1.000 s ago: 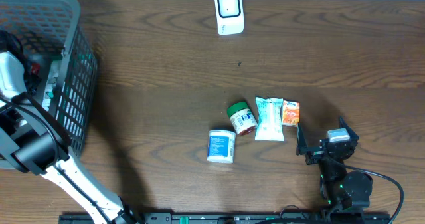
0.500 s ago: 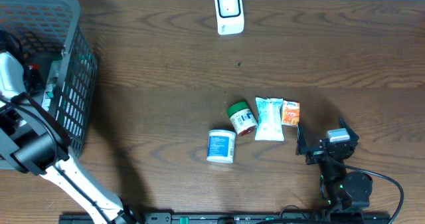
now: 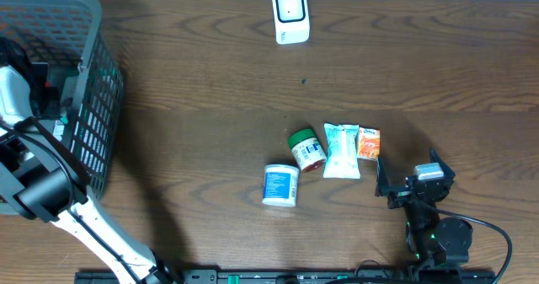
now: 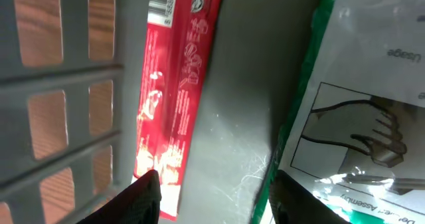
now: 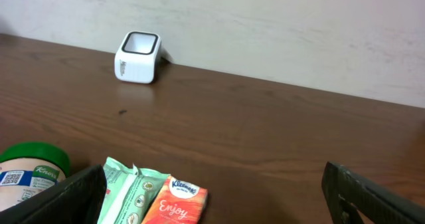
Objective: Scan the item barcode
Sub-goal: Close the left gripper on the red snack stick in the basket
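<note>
Overhead: the white scanner (image 3: 290, 15) stood at the worktop's (image 3: 210, 90) far edge. Well nearer than it lay a white tub (image 3: 280, 184), a green-lidded jar (image 3: 306, 149), a green tissue pack (image 3: 342, 150) and an orange pack (image 3: 369, 142). The basket (image 3: 93, 107) sat far to the scanner's left.

Left wrist: the left end effector (image 4: 216, 199) stood partly parted and empty over a red packet (image 4: 176, 84).

Right wrist: the right end effector (image 5: 212, 194) gaped wide and empty, facing the scanner.

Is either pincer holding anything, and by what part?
Nothing is held. The left pincer is open inside the basket; the right pincer is open and empty.
</note>
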Controlling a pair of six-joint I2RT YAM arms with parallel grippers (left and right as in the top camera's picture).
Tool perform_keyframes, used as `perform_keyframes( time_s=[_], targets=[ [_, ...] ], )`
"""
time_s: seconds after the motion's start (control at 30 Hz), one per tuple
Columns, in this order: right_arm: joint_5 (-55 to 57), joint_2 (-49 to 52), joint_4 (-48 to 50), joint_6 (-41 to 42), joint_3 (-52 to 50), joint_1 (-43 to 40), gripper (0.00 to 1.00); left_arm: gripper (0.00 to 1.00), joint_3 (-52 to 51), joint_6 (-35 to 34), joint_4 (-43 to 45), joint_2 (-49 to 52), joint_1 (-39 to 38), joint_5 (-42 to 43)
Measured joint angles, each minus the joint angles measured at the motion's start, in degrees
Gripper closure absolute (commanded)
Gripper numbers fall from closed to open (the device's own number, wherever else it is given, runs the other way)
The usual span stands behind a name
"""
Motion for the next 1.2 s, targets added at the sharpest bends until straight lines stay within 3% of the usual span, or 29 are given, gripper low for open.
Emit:
perform_keyframes(
  time_s=[0.43,1.2],
  targets=[
    [0.00,0.00,0.00,0.00,0.00,0.00,0.01,0.46,0.00,8.13,2.60,0.00,2.32,-0.35],
    [0.00,0.00,0.00,0.00,0.00,0.00,0.01,0.46,-3.82,8.61,6.88,0.07,6.88,8.87]
  ],
)
